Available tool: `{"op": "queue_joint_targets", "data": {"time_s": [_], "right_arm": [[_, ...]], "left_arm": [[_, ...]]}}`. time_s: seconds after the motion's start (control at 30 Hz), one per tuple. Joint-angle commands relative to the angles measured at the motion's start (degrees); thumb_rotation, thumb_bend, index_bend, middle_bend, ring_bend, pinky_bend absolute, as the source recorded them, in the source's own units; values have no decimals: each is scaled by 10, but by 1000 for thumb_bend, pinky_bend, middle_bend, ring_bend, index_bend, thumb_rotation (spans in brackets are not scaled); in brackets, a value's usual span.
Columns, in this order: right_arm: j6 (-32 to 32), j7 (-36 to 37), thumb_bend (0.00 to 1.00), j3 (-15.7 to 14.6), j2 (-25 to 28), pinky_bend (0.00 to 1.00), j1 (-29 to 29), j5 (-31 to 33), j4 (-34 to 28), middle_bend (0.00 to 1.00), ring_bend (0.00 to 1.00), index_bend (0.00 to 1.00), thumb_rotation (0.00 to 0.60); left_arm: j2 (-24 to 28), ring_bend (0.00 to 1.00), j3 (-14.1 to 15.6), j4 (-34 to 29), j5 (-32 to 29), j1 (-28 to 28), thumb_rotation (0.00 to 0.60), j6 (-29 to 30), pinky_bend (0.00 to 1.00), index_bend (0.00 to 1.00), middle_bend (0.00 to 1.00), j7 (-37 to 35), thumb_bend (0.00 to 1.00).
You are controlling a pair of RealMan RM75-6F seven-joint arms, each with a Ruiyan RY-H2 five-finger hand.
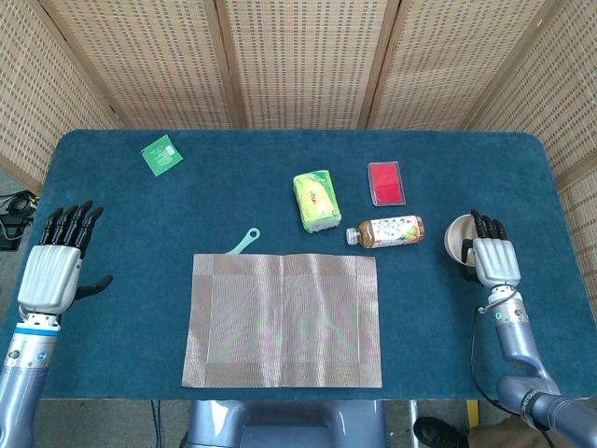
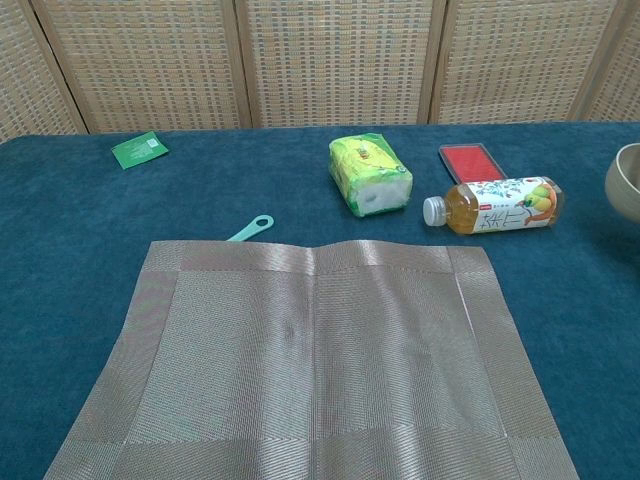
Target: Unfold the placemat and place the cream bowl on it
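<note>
Placemat (image 1: 284,319) lies flat on the bench (image 1: 112,196), so I go for the bowl. My right hand (image 1: 492,260) grips the cream bowl (image 1: 458,239), tilted, at right. Left hand (image 1: 54,269) open, idle.

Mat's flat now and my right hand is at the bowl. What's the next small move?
Probably firm up the grip and lift. The placemat lies unfolded, and the right hand sits against the cream bowl, which looks tipped on its side; whether it is properly held is unclear. Then carry it left, clear of the tea bottle.
</note>
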Motion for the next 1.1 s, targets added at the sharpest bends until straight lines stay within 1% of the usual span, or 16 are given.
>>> {"op": "queue_joint_targets", "data": {"time_s": [0.03, 0.07, 0.13, 0.2, 0.37, 0.5, 0.6, 0.73, 0.9, 1.1], "right_arm": [[40, 10, 618, -13, 56, 0, -10, -55, -94, 0, 0, 724, 600], [45, 10, 618, -17, 72, 0, -10, -69, -122, 0, 0, 725, 600], [62, -11, 618, -36, 116, 0, 0, -138, -198, 0, 0, 726, 600], [59, -32, 618, -48, 148, 0, 10, -177, -249, 0, 0, 726, 600], [30, -62, 618, -61, 183, 0, 45, -238, -316, 0, 0, 726, 600], [-12, -93, 619, -59, 192, 0, 86, -272, -356, 0, 0, 726, 600], [-57, -116, 619, -52, 192, 0, 121, -277, -379, 0, 0, 726, 600], [-124, -146, 619, -41, 174, 0, 169, -268, -391, 0, 0, 725, 600], [-194, -180, 618, -31, 130, 0, 219, -240, -387, 0, 0, 723, 600], [-242, -212, 619, -21, 71, 0, 260, -198, -356, 0, 0, 722, 600]], "left_arm": [[1, 0, 0, 0, 1, 0, 600, -1, 0, 0, 0, -1, 0], [1, 0, 0, 0, 2, 0, 600, -2, 0, 0, 0, -3, 0], [2, 0, 1, -1, 3, 0, 600, -5, 0, 0, 0, -6, 0], [4, 0, 1, -2, 4, 0, 600, -7, 0, 0, 0, -8, 0], [5, 0, 1, -3, 7, 1, 600, -8, 0, 0, 0, -11, 0], [8, 0, 2, -5, 4, 1, 600, -15, 0, 0, 0, -14, 0], [10, 0, 2, -7, 1, -1, 600, -21, 0, 0, 0, -19, 0], [12, 0, 2, -7, 3, -1, 600, -23, 0, 0, 0, -20, 0], [12, 0, 1, -5, -2, -1, 600, -27, 0, 0, 0, -22, 0], [11, 0, -2, -2, -7, -3, 600, -31, 0, 0, 0, -23, 0]]}}
